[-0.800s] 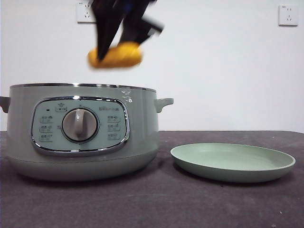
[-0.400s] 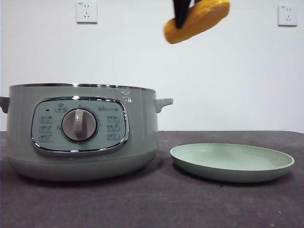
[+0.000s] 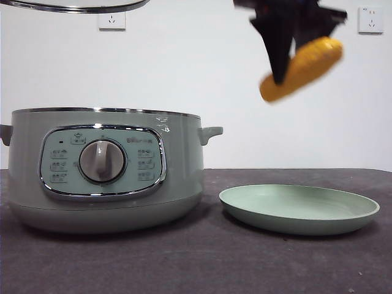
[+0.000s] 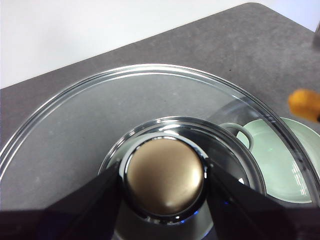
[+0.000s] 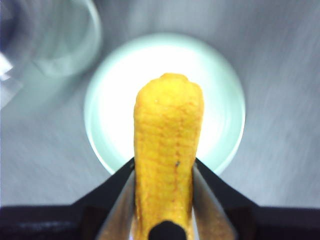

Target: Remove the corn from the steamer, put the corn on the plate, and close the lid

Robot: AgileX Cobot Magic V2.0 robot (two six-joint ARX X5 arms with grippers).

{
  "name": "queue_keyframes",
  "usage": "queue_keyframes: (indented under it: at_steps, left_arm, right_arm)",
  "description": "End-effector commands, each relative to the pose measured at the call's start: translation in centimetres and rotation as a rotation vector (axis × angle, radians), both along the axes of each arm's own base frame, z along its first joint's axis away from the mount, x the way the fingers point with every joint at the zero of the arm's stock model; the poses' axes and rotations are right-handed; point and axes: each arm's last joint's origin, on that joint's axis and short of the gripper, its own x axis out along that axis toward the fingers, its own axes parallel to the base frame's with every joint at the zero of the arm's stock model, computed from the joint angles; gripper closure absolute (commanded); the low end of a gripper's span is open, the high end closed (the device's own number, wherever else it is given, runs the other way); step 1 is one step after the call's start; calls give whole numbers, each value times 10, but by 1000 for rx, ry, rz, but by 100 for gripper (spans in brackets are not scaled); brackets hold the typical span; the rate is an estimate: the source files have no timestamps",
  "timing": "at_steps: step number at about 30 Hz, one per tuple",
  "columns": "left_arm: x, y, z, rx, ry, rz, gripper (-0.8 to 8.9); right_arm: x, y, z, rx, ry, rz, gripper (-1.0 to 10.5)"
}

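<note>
My right gripper (image 3: 283, 72) is shut on the yellow-orange corn (image 3: 301, 68), which hangs tilted in the air above the pale green plate (image 3: 299, 208). In the right wrist view the corn (image 5: 167, 150) sits between the jaws, with the plate (image 5: 112, 100) straight beneath it. The sage-green steamer (image 3: 104, 165) stands open on the left of the table. High above it my left gripper (image 4: 165, 200) is shut on the knob (image 4: 165, 172) of the glass lid (image 4: 125, 105). Only the lid's chrome rim (image 3: 73, 7) shows at the front view's top left.
The dark grey table (image 3: 202, 263) runs under both pot and plate. The steamer's side handle (image 3: 211, 131) juts toward the plate. Two wall sockets (image 3: 111, 20) sit on the white wall behind. Through the lid the plate (image 4: 280, 165) and the steamer show.
The corn has travelled right in my right gripper, from high beside the steamer to above the plate. The lid's rim has come into the front view at top left.
</note>
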Motion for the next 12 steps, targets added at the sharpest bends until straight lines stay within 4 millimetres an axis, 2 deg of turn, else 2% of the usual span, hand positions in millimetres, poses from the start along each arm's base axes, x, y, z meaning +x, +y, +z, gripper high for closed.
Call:
queue_keyframes:
  at_steps: [1,5,12]
  left_arm:
    - [-1,-1,9,-41,-61,-6,822]
    - [2,-2,7,-38,-56,-6,822]
    - [4,-3,7,-37,-53,-6,822]
  right_arm:
    - [-1,-3,-27,-48,86,-27,959]
    - [-1,-2,-62,-56,102,-37,959]
    - [3,0,-115,5,14,-61,959]
